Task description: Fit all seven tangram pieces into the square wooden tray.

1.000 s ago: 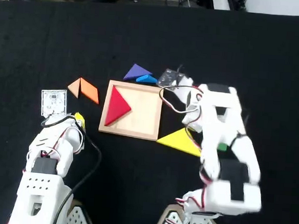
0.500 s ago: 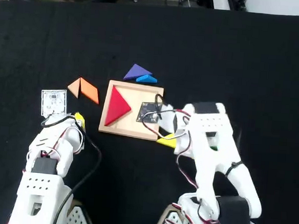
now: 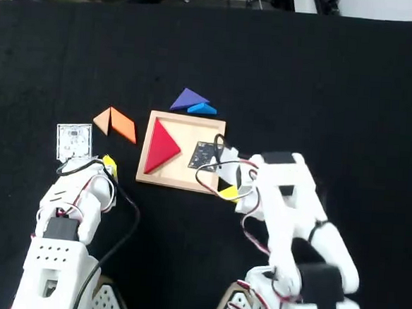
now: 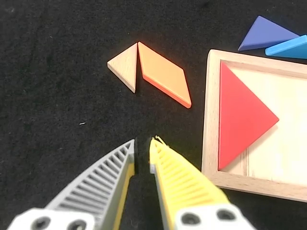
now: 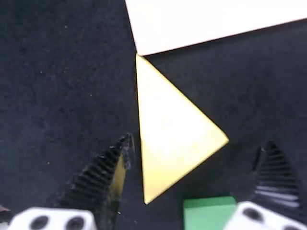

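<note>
By my count the job is early: one piece of seven sits in the tray, and six wait outside it.

Nearest the bases, the left tool (image 4: 144,146) rests at about the tray's 8 o'clock. Its fingers are closed to a sliver with nothing between them. The right tool (image 5: 199,143) hangs over the tray's 4 o'clock corner with its fingers spread wide. It straddles the yellow triangle (image 5: 168,129) without gripping it.

That triangle lies flat on the black counter (image 3: 338,79), outside the tray, with one sharp corner right at the tray's outer corner. Its long edge runs away from the tray toward the tool's wrist, just beside one finger. Its square corner points at the other finger, so the long axis lies along the tool's reach, not across the gap. A green piece (image 5: 208,211) lies just beside the triangle's other sharp corner.

The square wooden tray (image 3: 183,174) holds the red triangle (image 3: 162,146). Its long edge lies against the 9 o'clock wall, running 12 to 6, and its square corner points to 3 o'clock.

At the tray's 10 o'clock, an orange parallelogram (image 3: 124,126) and a pale wooden triangle (image 3: 101,121) lie side by side. Farthest off, at 12 o'clock, a purple triangle (image 3: 189,99) and a blue triangle (image 3: 203,110) lie close together just outside the rim.
</note>
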### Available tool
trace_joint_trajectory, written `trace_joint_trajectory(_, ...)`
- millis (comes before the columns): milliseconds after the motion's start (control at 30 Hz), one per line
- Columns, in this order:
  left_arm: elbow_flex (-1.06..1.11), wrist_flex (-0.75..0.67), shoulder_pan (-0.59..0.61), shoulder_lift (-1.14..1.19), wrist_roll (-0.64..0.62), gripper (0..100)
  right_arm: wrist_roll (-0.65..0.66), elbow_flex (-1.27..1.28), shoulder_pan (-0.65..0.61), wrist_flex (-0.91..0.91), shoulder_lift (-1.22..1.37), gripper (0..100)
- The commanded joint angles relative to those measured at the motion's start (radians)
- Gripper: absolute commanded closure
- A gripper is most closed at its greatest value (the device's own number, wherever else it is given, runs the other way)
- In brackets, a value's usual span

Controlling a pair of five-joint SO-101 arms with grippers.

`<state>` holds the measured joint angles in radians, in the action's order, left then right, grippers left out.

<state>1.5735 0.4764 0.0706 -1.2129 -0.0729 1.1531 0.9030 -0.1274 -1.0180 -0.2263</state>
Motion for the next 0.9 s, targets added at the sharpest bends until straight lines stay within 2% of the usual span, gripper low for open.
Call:
trace_joint_trajectory(0, -0.005, -0.020, -0.005, -0.006, 0.003, 92, -0.015, -0.082, 0.017, 0.017, 0.090, 60.0)
trace_joint_trajectory(400, -0.007, -0.020, -0.007, -0.006, 0.006, 92, -0.005, -0.308, 0.064, -0.055, 0.346, 60.2)
trace_joint_trajectory(533, -0.007, -0.020, -0.007, -0.006, 0.006, 92, 0.057, -0.325, 0.071, -0.110, 0.364, 60.3)
trace_joint_trajectory(767, -0.007, -0.020, -0.007, -0.006, 0.006, 92, 0.058, -0.328, 0.081, -0.110, 0.367, 60.6)
trace_joint_trajectory(867, -0.007, -0.020, -0.007, -0.006, 0.008, 92, 0.063, -0.328, 0.077, -0.109, 0.367, 65.8)
